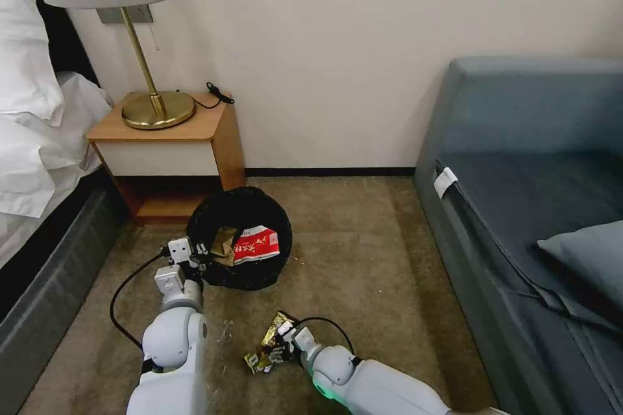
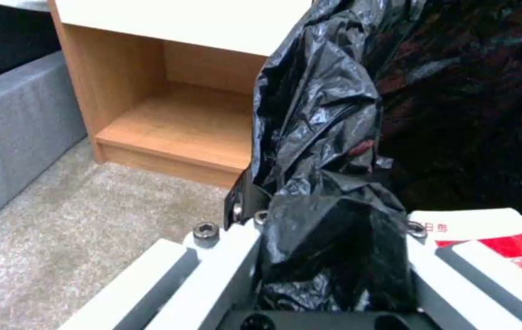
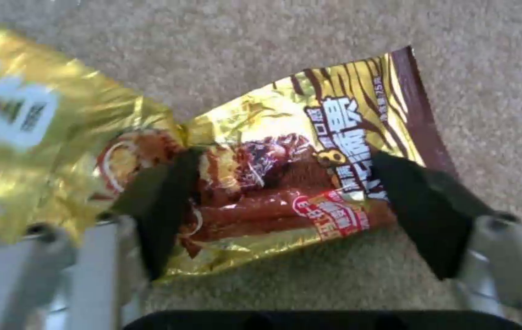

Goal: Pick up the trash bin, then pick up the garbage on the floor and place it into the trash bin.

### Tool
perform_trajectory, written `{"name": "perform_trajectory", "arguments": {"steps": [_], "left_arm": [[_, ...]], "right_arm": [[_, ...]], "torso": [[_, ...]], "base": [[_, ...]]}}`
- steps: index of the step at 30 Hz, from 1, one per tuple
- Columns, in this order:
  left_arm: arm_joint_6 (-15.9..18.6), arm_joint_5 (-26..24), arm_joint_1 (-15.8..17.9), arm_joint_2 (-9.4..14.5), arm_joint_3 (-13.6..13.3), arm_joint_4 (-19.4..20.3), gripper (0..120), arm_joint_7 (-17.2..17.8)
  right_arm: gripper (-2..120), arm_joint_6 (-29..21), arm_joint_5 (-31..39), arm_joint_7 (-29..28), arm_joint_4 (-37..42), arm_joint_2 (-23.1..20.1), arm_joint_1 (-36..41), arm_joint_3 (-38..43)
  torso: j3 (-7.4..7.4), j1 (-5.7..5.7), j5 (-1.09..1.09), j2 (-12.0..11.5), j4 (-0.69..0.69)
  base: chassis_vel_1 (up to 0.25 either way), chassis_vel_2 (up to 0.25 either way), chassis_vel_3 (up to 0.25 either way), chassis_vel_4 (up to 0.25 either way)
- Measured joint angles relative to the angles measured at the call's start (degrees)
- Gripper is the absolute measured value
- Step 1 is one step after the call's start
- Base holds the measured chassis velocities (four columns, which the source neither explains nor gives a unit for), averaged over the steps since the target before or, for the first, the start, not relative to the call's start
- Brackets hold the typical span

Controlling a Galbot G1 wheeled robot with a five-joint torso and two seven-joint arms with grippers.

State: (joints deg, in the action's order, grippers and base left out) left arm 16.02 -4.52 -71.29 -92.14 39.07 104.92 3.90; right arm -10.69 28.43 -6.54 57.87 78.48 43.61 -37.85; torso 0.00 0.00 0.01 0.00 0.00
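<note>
- While the right gripper (image 3: 285,201) straddles the gold-brown wrapper (image 3: 261,183) with its fingers spread to either side, nothing is pinched yet; in the head view this gripper (image 1: 280,345) sits at about 5 o'clock from the trash bin (image 1: 240,238). If the jaws close on a crinkled edge rather than the body of the foil, the wrapper could well slide out or fold away.
- The wrapper (image 1: 269,343) lies flat on the carpet (image 1: 363,259), so pads that come in too high would likely skate over it, and too low would drag on the pile.
- The left gripper (image 2: 328,256) is pressed together on the black bag liner (image 2: 315,114) at the bin's rim, at roughly 8 o'clock on the bin in the head view (image 1: 195,253). Its hold seems to be on loose film, so the liner might pull free and let the bin tip or drop.
- The bin, tilted toward the robot beside the nightstand (image 1: 175,142), already holds a red-and-white packet (image 1: 256,244); more tilt could spill it.
</note>
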Motion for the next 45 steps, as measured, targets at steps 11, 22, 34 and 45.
{"name": "perform_trajectory", "arguments": {"steps": [11, 22, 34, 45], "left_arm": [[0.00, -0.08, 0.38, 0.00, -0.01, -0.53, 1, 0.03], [0.00, -0.71, 0.30, 0.03, 0.81, -0.39, 1, 0.01], [0.00, -1.02, 0.47, 0.09, 0.58, -0.68, 1, -0.06], [0.02, -1.51, 1.20, 0.44, 0.61, -1.08, 1, -0.19]], "right_arm": [[25, 0.70, -0.73, -0.32, -0.73, 0.08, -0.17, 0.68], [0, 0.91, -1.04, -1.21, -0.08, -1.00, -0.82, 0.49], [0, 2.77, -2.25, -2.81, 2.43, -1.78, -2.61, 2.19], [0, 3.88, -3.76, -2.67, 1.98, -2.50, -3.24, 8.27]], "torso": [[0.00, 0.00, -0.01, 0.00, 0.01], [0.00, 0.00, -0.03, -0.01, 0.00], [0.00, 0.00, -0.02, -0.01, -0.01], [0.01, 0.00, 0.00, -0.01, -0.01]], "base": [[0.000, 0.000, 0.000, 0.000], [0.000, 0.000, 0.000, 0.000], [0.000, 0.000, 0.000, 0.000], [0.000, 0.000, 0.000, 0.000]]}}
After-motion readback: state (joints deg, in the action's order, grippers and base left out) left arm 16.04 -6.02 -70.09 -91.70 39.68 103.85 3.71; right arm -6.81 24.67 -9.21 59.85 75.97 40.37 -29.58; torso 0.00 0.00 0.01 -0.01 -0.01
